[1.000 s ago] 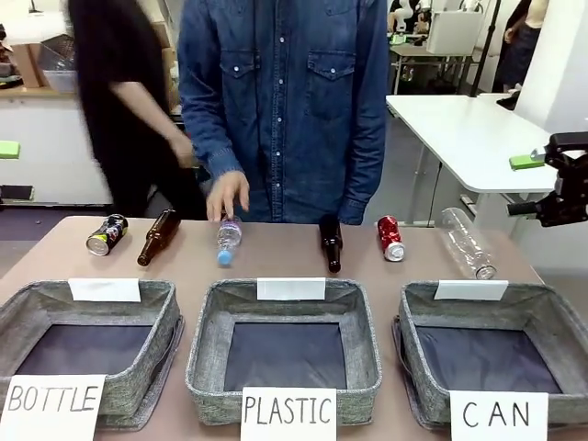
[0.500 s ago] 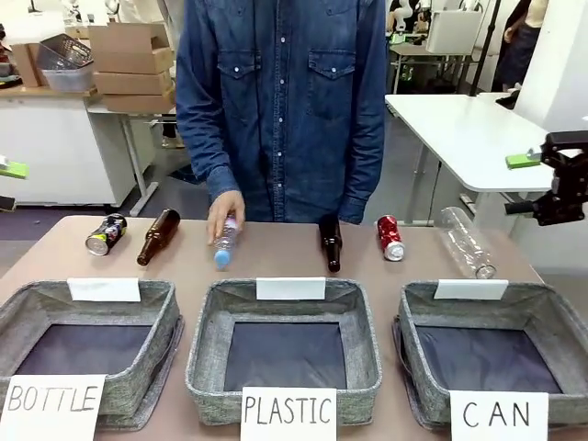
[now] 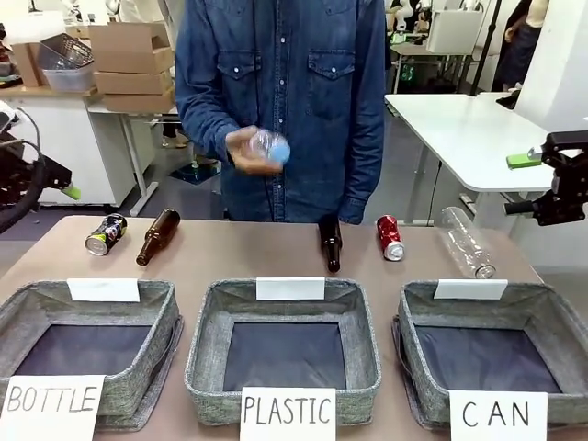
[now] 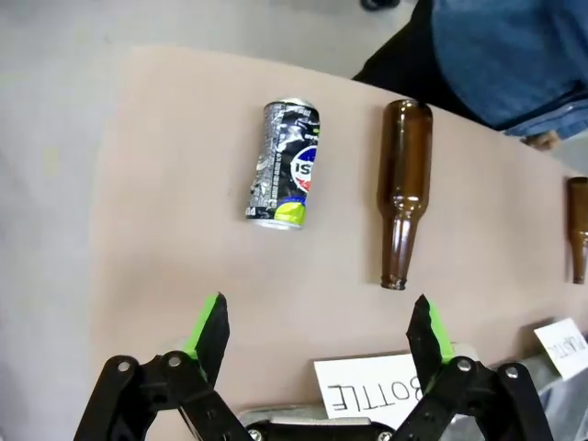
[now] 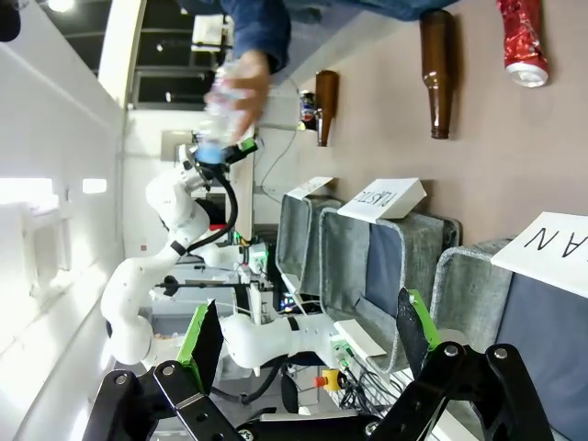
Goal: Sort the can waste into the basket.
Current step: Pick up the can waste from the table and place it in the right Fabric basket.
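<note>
Front view count: two cans, a red can (image 3: 390,238) and a dark can (image 3: 107,234); two glass bottles, a brown bottle (image 3: 158,236) and a darker bottle (image 3: 331,243); two clear plastic bottles, a large one (image 3: 467,243) lying down and a small blue-capped one (image 3: 271,148) in the person's hand (image 3: 244,147); three grey baskets carded BOTTLE, PLASTIC and CAN.
Red can axis: on its side on the table (image 3: 276,253), long axis running near-to-far with a slight slant, silver end toward the robot; it lies between the darker bottle and the large clear bottle.
Dark can axis: on its side at the left end of the row, slanted, round end facing near-left, just beside the brown bottle.
CAN basket (image 3: 542,296): rightmost of the three; both cans lie outside it, the red one just beyond its far-left corner.
Left wrist view adds: the dark can is dented, with a round logo and its yellow-green end turned toward the gripper, lying parallel to the brown bottle.
Right wrist view adds: the red can is crumpled, in the top right corner; the left arm shows farther off.
Left gripper (image 4: 320,331): fingers spread wide, nothing between them, short of the dark can.
Right gripper (image 5: 308,335): fingers spread, holding nothing; in the front view it sits at the right edge, well apart from the red can.
</note>
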Tool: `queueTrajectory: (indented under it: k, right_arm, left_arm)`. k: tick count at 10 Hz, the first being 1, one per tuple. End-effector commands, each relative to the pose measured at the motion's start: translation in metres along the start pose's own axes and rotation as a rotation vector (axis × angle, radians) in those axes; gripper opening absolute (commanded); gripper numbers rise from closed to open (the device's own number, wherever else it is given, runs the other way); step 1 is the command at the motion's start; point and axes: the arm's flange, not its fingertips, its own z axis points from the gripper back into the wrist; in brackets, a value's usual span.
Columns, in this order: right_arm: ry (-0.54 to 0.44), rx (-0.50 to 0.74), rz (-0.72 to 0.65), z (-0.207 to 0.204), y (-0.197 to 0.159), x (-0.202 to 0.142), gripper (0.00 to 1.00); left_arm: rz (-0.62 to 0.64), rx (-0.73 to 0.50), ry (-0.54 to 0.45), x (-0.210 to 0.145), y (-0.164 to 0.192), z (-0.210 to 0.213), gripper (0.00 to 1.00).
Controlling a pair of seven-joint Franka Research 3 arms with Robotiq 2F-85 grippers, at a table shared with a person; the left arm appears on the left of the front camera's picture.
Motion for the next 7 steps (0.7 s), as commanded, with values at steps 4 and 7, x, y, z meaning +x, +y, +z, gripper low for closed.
queueTrajectory:
  k: [4, 7]
  right_arm:
    - [-0.009, 0.022, 0.02, -0.001, 0.002, 0.005, 1.0]
    - [-0.009, 0.022, 0.02, -0.001, 0.002, 0.005, 1.0]
  left_arm:
    - [-0.01, 0.098, 0.049, 0.02, 0.005, -0.013, 1.0]
    - [-0.14, 0.201, 0.24, 0.087, 0.013, -0.09, 1.0]
